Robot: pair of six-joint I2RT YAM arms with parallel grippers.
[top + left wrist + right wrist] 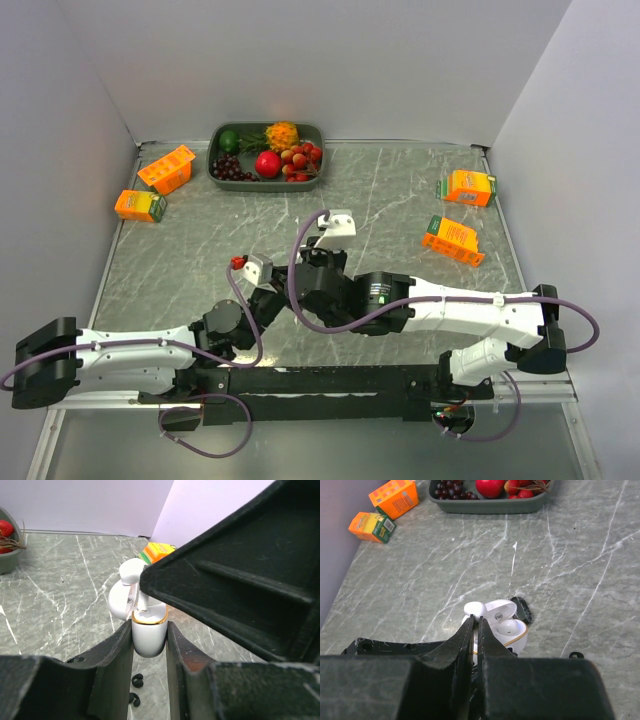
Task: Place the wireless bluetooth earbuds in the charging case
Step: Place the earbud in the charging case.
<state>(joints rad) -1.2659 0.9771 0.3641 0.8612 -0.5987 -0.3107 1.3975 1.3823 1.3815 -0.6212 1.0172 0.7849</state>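
Note:
The white charging case with a gold rim stands upright off the table, and my left gripper is shut on its lower body. Its lid is flipped open. One white earbud sits in a socket. My right gripper is shut on the stem of a second white earbud, whose stem points down at the case's open top. Two small black buds lie on the table under the case. In the top view both grippers meet mid-table and the case is hidden.
A green tray of fruit stands at the back. Two orange cartons lie at the back left, and another two at the right. A small black piece lies behind the case.

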